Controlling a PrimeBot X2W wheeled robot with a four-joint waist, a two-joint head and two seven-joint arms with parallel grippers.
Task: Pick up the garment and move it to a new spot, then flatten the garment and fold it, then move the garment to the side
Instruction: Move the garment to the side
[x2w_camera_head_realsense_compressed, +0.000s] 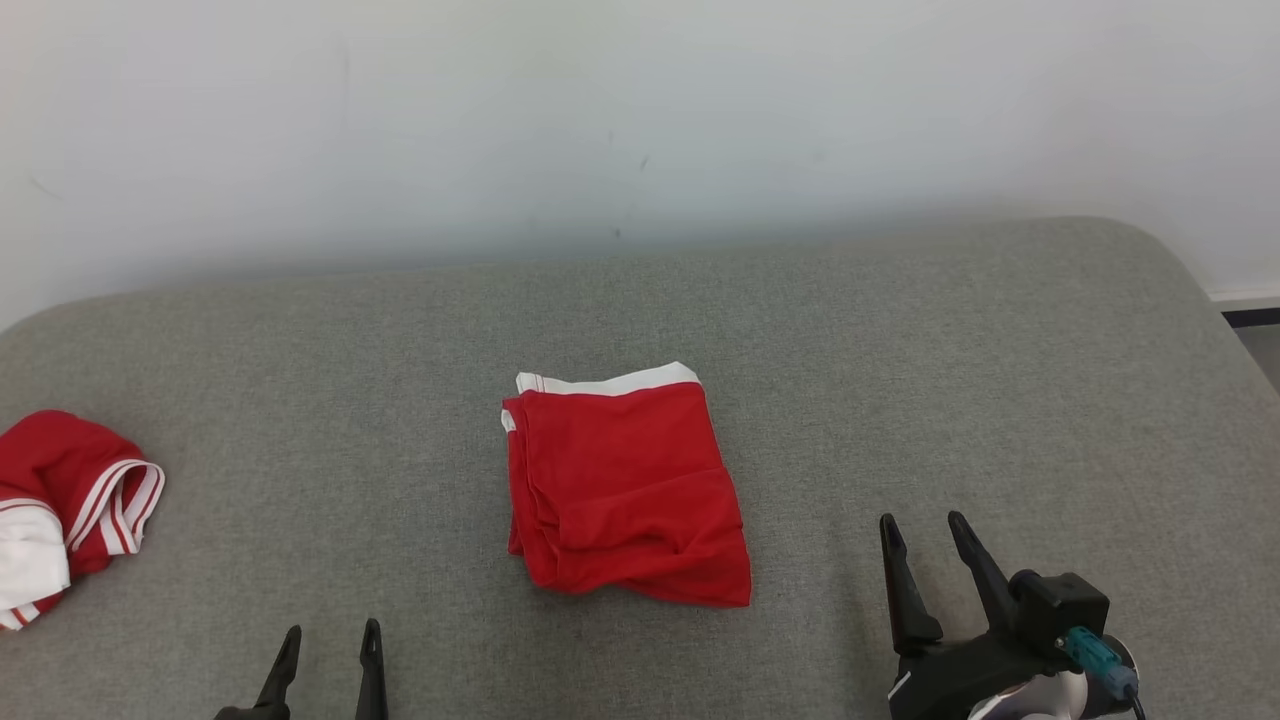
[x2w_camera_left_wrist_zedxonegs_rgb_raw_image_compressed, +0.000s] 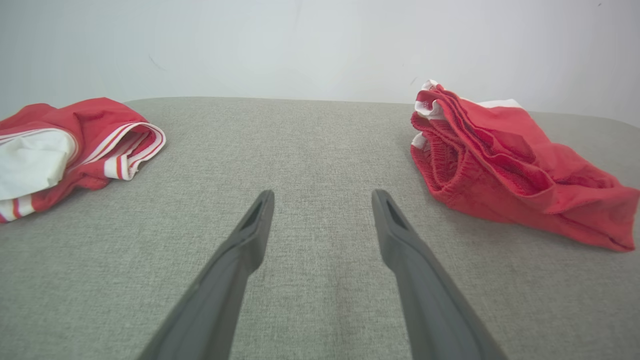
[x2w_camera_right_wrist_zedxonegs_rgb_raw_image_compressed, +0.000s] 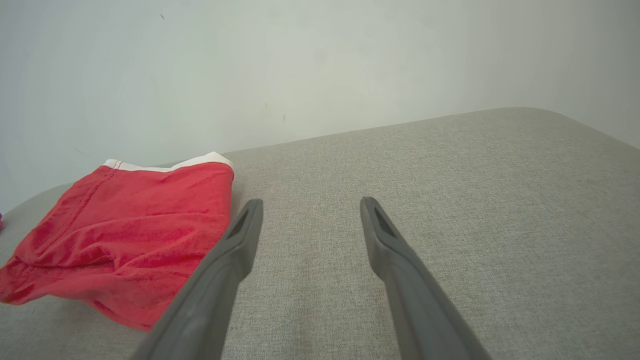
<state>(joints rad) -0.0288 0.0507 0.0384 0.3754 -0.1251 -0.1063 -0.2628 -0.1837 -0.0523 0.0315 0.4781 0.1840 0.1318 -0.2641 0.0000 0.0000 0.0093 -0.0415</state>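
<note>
Folded red cloth garment with white waistband (x2w_camera_head_realsense_compressed: 625, 490) lies mid grey fabric bench (x2w_camera_head_realsense_compressed: 900, 350). Left pincer (x2w_camera_head_realsense_compressed: 332, 628), right pincer (x2w_camera_head_realsense_compressed: 922, 518) both apart, empty. Likely step: shift aside. Pinch through all layers, lift evenly, keep fold intact.

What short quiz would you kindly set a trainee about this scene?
1. True or false: the folded red fabric garment with a white waistband lies near the middle of the grey woven fabric surface.
2. Which is nearer the crumpled red-and-white striped garment? A) left tool B) right tool
3. Fill in: both tools' jaws stand ___, holding nothing.
Key: 1 true; 2 A; 3 open.
</note>
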